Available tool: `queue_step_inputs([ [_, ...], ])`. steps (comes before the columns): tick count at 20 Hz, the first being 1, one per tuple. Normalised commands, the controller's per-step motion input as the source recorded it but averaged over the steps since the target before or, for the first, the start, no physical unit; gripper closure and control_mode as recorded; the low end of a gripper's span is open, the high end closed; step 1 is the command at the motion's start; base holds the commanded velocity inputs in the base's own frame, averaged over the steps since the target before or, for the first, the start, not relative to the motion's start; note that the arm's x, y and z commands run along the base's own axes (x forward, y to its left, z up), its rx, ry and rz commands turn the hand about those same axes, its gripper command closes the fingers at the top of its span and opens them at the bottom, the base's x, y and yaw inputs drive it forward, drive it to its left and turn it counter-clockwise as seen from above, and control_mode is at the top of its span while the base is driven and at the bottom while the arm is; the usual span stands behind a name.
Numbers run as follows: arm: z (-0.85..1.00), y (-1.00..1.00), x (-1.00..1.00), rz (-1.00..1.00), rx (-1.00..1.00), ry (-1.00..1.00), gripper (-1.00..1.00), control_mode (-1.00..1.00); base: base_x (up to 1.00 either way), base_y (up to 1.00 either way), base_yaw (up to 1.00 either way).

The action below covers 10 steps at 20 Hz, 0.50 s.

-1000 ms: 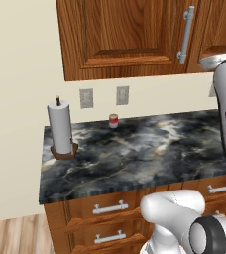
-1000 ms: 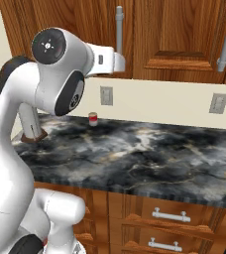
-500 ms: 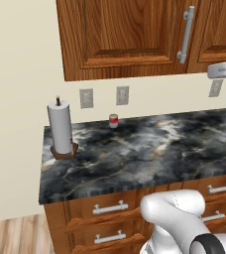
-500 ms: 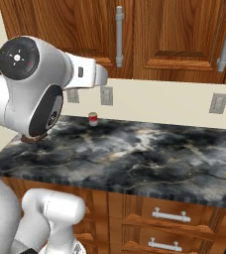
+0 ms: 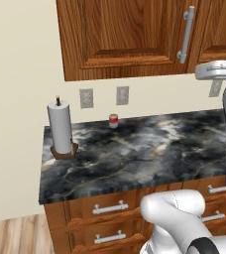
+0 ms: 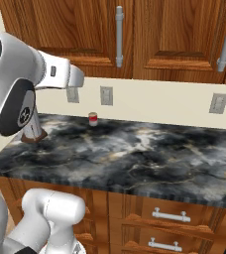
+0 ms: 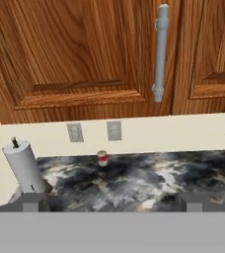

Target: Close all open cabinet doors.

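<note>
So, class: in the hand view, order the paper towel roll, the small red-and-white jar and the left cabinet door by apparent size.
1. Left cabinet door
2. Paper towel roll
3. Small red-and-white jar, though it stands farther back, so it may look smaller than it is.

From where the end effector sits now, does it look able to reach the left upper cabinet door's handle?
Probably yes: the handle on the cabinet door faces the end effector with open space between them.

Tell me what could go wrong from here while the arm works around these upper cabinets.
The paper towel roll stands upright near the counter's left edge, so a low arm swing could topple it. The small red-and-white jar sits by the back wall under the cabinet door and could be knocked over. The pincer sits close to the door handle, so a misjudged approach might hit it.
</note>
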Motion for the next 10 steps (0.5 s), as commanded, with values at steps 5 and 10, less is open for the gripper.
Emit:
queue_step_inputs([
  [5, 0.19, 0.0, -0.51, 0.0, 0.05, 0.0, -1.0, -1.0, 0.0, 0.0, 0.0],
  [10, 0.21, 0.11, -0.32, 0.0, 0.02, 0.0, -1.0, -1.0, 0.0, 0.0, 0.0],
])
